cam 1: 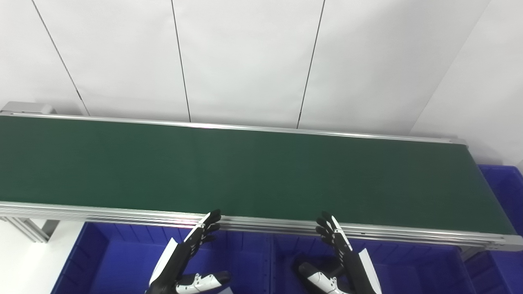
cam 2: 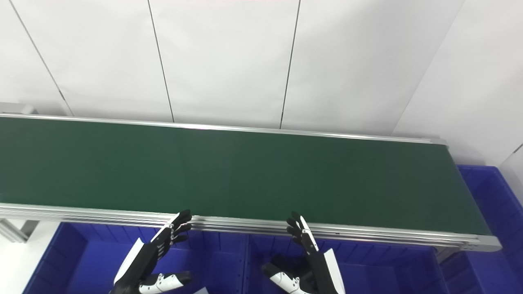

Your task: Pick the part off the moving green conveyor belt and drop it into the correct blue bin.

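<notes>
— What sort of place are we looking at?

— An industrial sorting cell or robotics test lab. A long green conveyor belt (cam 1: 245, 171) is running across the view in a silver aluminium frame (cam 1: 265, 226), with extrusion legs (cam 1: 28, 228) showing at the left.

— Anything else pointing that way?

— Blue plastic bins (cam 1: 253, 265) are sitting in a row under the near rail, another blue bin (cam 1: 504, 183) is waiting at the belt's right end, and plain white wall panels (cam 1: 245, 61) are closing off the back

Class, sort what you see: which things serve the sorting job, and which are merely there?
Job:
conveyor belt, no part on it
blue bins
left hand, open
right hand, open

Merely there:
white wall panels
</notes>
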